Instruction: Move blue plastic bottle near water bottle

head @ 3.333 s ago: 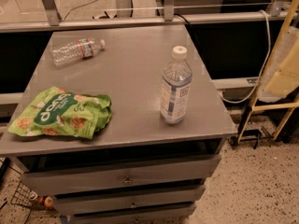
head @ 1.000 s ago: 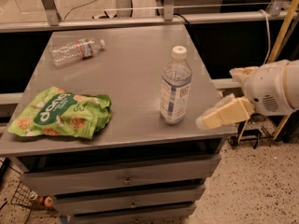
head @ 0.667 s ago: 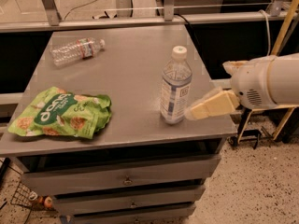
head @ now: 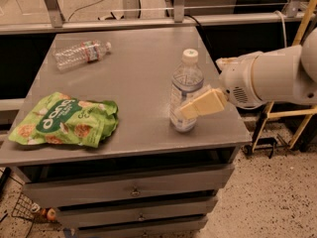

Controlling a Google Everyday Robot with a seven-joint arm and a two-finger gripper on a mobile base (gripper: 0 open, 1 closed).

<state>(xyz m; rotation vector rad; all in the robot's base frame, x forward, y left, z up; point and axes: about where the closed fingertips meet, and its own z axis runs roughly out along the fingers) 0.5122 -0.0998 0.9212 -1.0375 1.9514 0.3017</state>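
Note:
The blue plastic bottle (head: 185,83) stands upright on the right part of the grey table (head: 133,78); it is clear and bluish, with a white cap and a pale label. My gripper (head: 189,107) reaches in from the right at the bottle's lower half. It is open, with one cream finger (head: 204,103) across the front of the bottle and the other hidden behind it. The bottle stands on the table, not lifted. The water bottle (head: 81,52), small, crinkled and red-labelled, lies on its side at the table's far left.
A green snack bag (head: 64,120) lies at the front left of the table. Drawers (head: 133,190) sit below the tabletop. A metal rail (head: 148,21) runs behind the table. A yellow frame (head: 285,113) stands to the right on the floor.
My arm has come in from the right and moved left. The cream finger, beside the bottle before, now lies across its front. Neither bottle has moved.

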